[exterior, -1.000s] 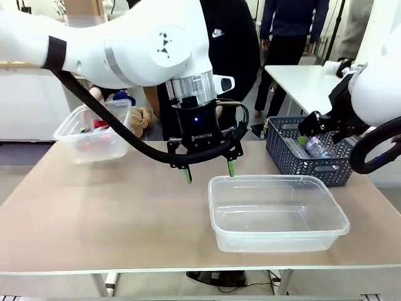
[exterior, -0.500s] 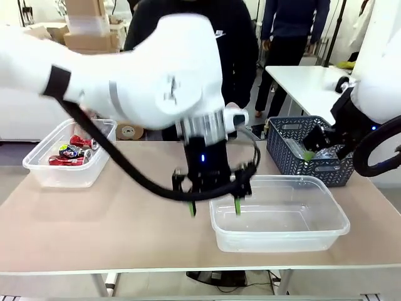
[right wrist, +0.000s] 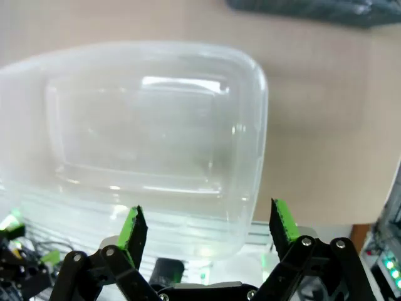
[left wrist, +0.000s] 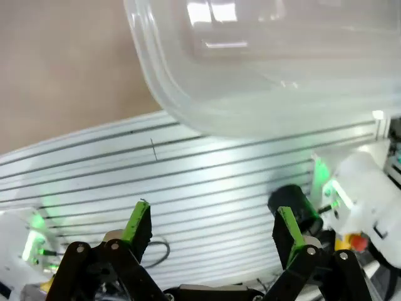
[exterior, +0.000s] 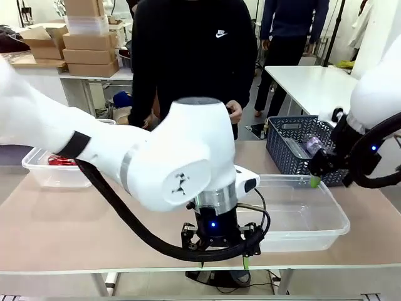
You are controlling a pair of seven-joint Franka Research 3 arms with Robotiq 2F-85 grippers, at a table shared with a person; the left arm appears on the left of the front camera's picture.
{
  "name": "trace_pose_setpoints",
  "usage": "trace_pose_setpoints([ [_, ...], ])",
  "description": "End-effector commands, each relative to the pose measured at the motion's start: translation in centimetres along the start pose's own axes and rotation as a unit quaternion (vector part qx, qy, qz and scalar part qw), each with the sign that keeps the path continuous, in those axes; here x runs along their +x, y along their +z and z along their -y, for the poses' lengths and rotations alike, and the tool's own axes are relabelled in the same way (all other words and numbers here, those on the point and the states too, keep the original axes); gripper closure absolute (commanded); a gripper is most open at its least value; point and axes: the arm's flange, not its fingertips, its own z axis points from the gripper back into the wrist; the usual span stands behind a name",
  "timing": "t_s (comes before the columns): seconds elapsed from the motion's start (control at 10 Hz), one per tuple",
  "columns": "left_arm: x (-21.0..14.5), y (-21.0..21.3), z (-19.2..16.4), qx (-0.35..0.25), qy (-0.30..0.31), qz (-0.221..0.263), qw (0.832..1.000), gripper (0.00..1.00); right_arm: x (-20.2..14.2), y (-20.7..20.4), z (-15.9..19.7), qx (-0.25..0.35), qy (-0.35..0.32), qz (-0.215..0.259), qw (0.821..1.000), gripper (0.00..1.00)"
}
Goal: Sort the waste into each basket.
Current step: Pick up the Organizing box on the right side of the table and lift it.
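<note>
table [exterior: 94, 219]: carrying two clear tubs set well apart, one for cans, one emptied, i judge.
near tub [exterior: 294, 238]: lying empty, its waste sorted out.
far tub [exterior: 47, 179]: holding red cans [exterior: 59, 161].
lattice basket [exterior: 291, 150]: holding sorted clear bottles [exterior: 311, 145].
left gripper [left wrist: 211, 229]: hanging wide open, empty, at the table's near edge.
right gripper [right wrist: 205, 227]: gaping, gripping nothing, hovering over near tub, beside lattice basket.

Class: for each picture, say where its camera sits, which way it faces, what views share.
Front view: between the arms, faces the person across the table; left gripper, right gripper.
Left wrist view: looks down past the table edge; own open green-padded fingers.
Right wrist view: looks down; own open fingers.
All share the clear rectangular plastic tub.
</note>
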Motion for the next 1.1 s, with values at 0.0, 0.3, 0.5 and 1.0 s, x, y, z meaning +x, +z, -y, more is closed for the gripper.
trace_pose_setpoints([
  [0.0, 0.6, 1.3, 0.0, 0.008, 0.021, 0.045, 0.999, 0.0, -8.2, -8.5, 1.9, -0.006, 0.022, -0.066, 0.998, 0.0],
  [0.3, -1.6, 7.8, -0.3, -0.099, -0.036, 0.034, 0.994, 0.0, -9.4, -10.7, 3.0, -0.022, 0.017, -0.116, 0.993, 0.0],
  [0.5, -0.5, 8.6, -1.5, -0.034, 0.022, 0.111, 0.993, 0.0, -8.9, -11.7, 2.3, -0.022, 0.033, -0.111, 0.993, 0.0],
  [1.0, 1.7, 8.5, -3.0, -0.027, 0.022, 0.12, 0.992, 0.0, 0.0, -7.9, 1.4, -0.019, 0.011, -0.127, 0.992, 0.0],
])
